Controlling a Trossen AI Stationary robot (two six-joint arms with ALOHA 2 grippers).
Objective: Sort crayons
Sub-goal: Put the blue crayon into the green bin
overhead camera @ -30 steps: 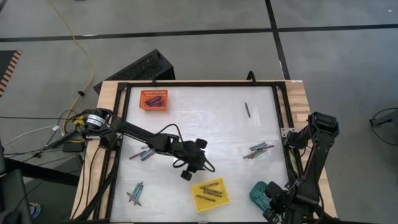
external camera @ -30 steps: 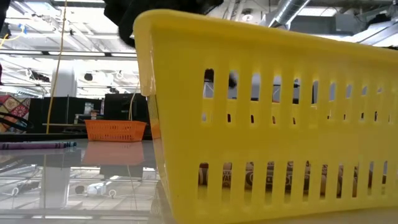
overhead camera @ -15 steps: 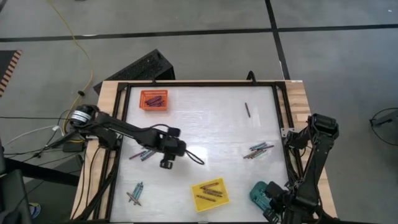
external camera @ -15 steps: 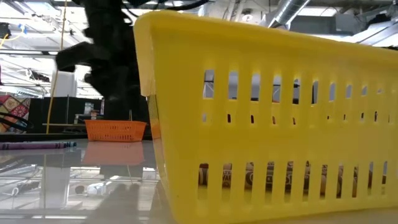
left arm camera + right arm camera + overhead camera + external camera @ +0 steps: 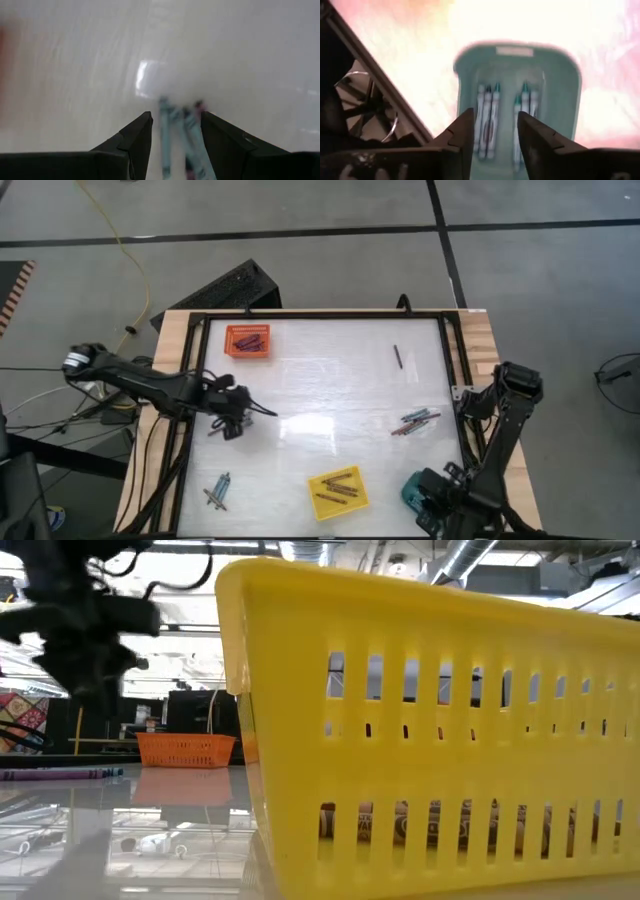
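Your left gripper (image 5: 232,425) swung from yellow tray (image 5: 338,491) to left-side crayons (image 5: 181,140); jaws wide, empty, crayons lengthwise between fingers. Right gripper (image 5: 494,135) parted above teal tray (image 5: 518,100).

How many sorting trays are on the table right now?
3: the orange tray at the far left corner, the yellow tray at the near edge in the middle, and the teal tray at the near right corner, partly hidden by the right arm.

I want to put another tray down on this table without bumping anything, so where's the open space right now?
Widest bare patch: table middle, between the orange tray, the lone dark crayon and the yellow tray. Crowded: the left edge, where the left gripper hovers open over crayons, and the near right corner, where the right gripper hangs open over the teal tray.
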